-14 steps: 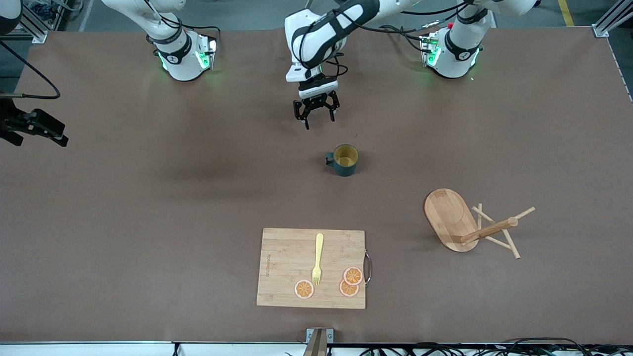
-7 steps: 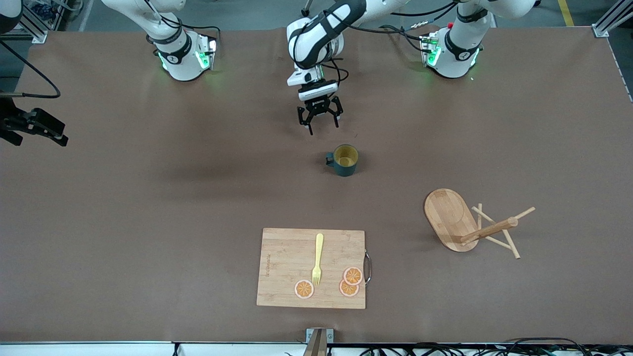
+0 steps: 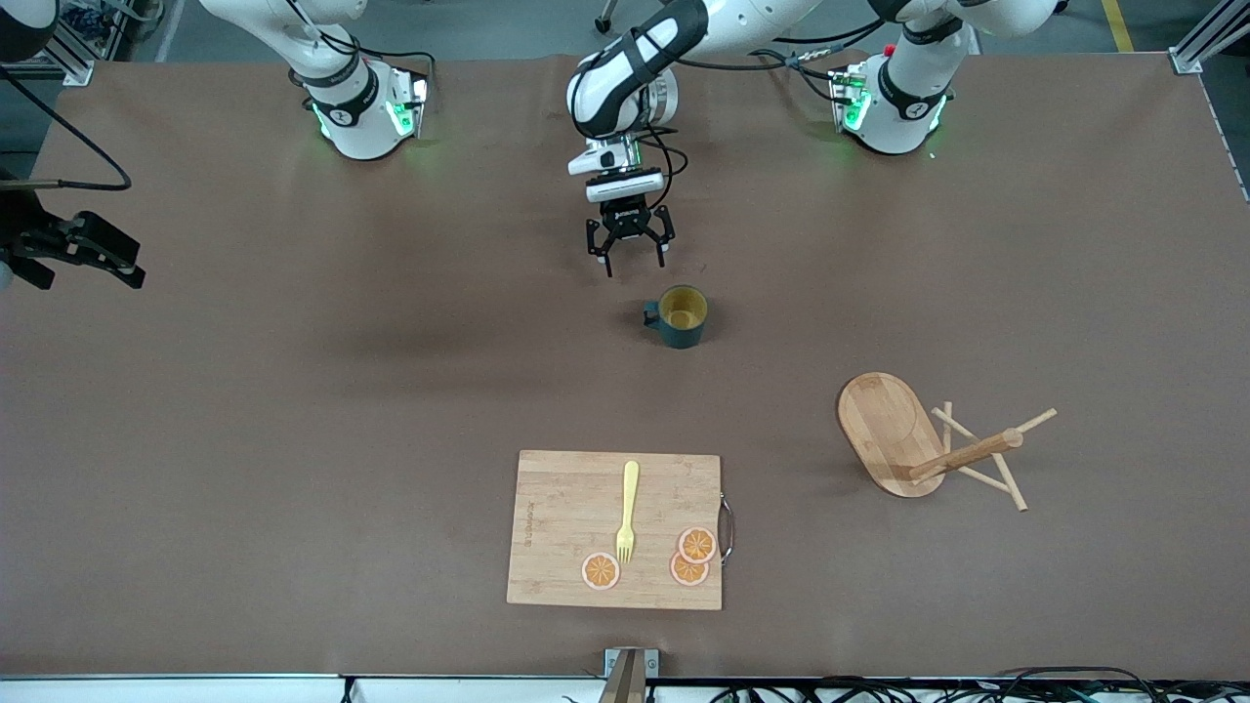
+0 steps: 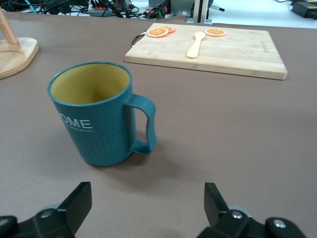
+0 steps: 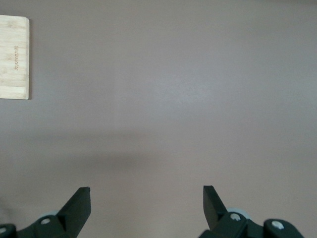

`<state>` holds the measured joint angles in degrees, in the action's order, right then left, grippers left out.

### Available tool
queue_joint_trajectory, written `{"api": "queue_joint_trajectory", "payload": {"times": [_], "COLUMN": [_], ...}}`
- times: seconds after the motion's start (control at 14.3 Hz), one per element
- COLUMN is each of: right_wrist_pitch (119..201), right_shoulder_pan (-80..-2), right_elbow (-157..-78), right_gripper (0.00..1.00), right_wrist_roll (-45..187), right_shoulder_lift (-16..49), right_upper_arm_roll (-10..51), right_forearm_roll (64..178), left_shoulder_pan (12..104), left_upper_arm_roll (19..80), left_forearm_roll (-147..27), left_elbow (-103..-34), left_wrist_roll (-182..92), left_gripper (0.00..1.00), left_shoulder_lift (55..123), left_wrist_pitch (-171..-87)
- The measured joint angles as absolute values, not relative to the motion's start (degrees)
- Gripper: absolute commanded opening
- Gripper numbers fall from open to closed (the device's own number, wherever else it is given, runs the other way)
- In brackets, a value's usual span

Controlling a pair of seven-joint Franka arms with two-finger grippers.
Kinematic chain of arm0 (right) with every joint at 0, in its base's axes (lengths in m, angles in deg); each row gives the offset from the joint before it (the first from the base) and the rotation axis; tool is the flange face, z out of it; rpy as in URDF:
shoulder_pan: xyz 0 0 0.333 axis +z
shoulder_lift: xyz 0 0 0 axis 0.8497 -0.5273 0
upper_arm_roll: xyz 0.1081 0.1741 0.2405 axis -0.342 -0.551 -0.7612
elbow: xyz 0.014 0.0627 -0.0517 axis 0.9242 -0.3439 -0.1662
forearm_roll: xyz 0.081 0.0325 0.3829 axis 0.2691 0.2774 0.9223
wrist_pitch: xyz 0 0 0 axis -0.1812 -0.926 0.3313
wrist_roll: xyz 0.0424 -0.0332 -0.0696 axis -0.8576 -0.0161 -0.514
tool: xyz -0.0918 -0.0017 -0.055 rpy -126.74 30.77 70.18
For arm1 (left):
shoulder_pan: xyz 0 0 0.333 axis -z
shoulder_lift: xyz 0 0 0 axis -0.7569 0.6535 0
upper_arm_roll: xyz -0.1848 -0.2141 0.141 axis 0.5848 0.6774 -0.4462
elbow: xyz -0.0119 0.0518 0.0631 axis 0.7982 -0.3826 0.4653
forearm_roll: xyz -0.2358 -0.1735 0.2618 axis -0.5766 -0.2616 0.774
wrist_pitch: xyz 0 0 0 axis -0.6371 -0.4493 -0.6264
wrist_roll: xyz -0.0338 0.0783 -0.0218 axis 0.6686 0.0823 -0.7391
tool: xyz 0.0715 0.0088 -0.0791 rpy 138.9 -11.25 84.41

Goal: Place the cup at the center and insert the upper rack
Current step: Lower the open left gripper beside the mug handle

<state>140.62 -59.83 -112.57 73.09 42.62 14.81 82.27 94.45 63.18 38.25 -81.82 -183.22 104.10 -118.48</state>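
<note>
1. Across the brown table, we see the biggest risk lying with the upper rack, which is standing upright toward the left arm's end, its oval base flat and its pegs raised above the surface; we judge that any grasp on a thin peg could roll or twist it before it can be inserted

2. Over bare table just short of the cup, the left end effector hangs with its fingers wide apart and empty; if it comes down off-line we think a finger could strike the rim or the handle and knock the mug over or push it off the middle

3. At the right arm's end, the right end effector waits, fingers spread, holding nothing, over bare table

4. As for containers, the cup stands upright near the table's middle, and its yellow inside looks empty to us

5. Nearer the front camera, the cutting board carries a yellow fork and three orange slices
</note>
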Motion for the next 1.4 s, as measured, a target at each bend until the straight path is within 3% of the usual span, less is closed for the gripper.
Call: {"api": "queue_joint_trajectory", "payload": {"times": [0.21,0.56,1.4], "right_wrist_pitch": [140.62,140.72,140.77], "right_shoulder_pan": [-58.38,-57.54,-57.83], "right_elbow": [-112.51,-112.5,-111.47], "right_gripper": [1.0,1.0,1.0], "right_wrist_roll": [73.09,73.09,73.17], "right_shoulder_lift": [42.62,42.61,42.13], "right_upper_arm_roll": [14.77,14.86,15.81], "right_forearm_roll": [82.27,82.27,82.27], "left_shoulder_pan": [95.96,102.24,102.15], "left_upper_arm_roll": [62.39,55.83,52.37], "left_forearm_roll": [39.69,42.27,45.51], "left_elbow": [-81.88,-81.9,-78.47], "left_wrist_roll": [-183.52,-184.24,-183.77], "left_gripper": [1.0,1.0,0.9], "left_shoulder_lift": [104.81,106.26,107.6], "left_wrist_pitch": [-118.13,-117.61,-118.34]}}
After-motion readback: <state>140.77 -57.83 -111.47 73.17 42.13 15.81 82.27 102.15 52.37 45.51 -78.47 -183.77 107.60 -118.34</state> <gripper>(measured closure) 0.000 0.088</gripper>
